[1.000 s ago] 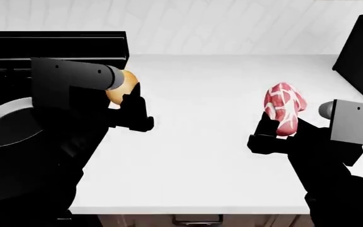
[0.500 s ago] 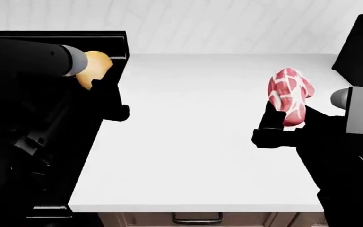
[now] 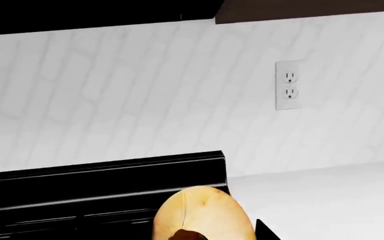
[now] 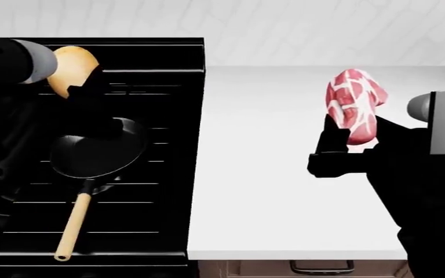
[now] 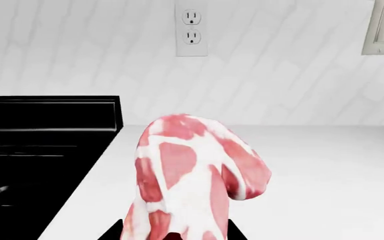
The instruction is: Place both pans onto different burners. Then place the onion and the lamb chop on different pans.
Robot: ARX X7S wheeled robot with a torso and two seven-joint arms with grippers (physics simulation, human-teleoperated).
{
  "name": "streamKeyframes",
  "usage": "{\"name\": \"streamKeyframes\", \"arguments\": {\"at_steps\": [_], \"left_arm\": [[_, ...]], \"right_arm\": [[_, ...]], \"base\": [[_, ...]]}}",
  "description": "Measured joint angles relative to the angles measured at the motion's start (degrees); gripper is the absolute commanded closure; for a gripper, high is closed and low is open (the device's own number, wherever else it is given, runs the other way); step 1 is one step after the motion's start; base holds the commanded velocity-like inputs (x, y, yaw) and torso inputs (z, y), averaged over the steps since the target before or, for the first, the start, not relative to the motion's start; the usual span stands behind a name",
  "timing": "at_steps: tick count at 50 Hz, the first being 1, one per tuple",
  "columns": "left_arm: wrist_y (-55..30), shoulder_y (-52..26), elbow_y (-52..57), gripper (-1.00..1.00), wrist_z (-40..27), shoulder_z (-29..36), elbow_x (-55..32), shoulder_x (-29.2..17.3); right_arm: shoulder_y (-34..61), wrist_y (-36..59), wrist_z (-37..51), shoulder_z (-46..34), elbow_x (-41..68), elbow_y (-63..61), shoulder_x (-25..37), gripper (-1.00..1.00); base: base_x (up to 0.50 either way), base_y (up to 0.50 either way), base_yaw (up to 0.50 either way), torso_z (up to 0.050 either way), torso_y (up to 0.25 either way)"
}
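My left gripper is shut on the golden-brown onion and holds it above the black stove, just behind the pan with the light wooden handle. That pan sits on the stove grates. The onion fills the low middle of the left wrist view. My right gripper is shut on the red-pink lamb chop and holds it upright above the white counter. The chop also shows in the right wrist view. The black-handled pan is out of view.
The stove's raised back panel runs along the white tiled wall. A wall outlet is above the counter. A drawer handle shows below the counter's front edge. The stove edge also shows in the right wrist view.
The view has shifted left, bringing the stove and the wooden-handled pan into sight. My left gripper moved left over the stove with the onion. My right gripper rose slightly with the chop.
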Motion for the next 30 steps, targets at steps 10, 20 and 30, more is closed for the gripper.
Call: {"name": "streamKeyframes", "arguments": {"at_steps": [10,20,30], "left_arm": [[0.3,0.7,0.2,1.00,0.1,-0.4,0.2,-0.7],[0.6,1.6,0.3,1.00,0.4,-0.8,0.6,-1.3],[0.9,2.0,0.3,1.00,0.6,-1.0,0.8,-1.7]], "right_arm": [[0.4,0.3,-0.4,-0.5,-0.1,-0.3,0.0,1.00],[0.8,0.6,-0.5,-1.1,-0.3,-0.4,-0.1,1.00],[1.4,0.8,-0.3,-1.6,-0.2,-0.5,-0.1,1.00]], "base": [[0.00,0.50,0.00,0.000,0.000],[0.00,0.50,0.00,0.000,0.000],[0.00,0.50,0.00,0.000,0.001]]}}
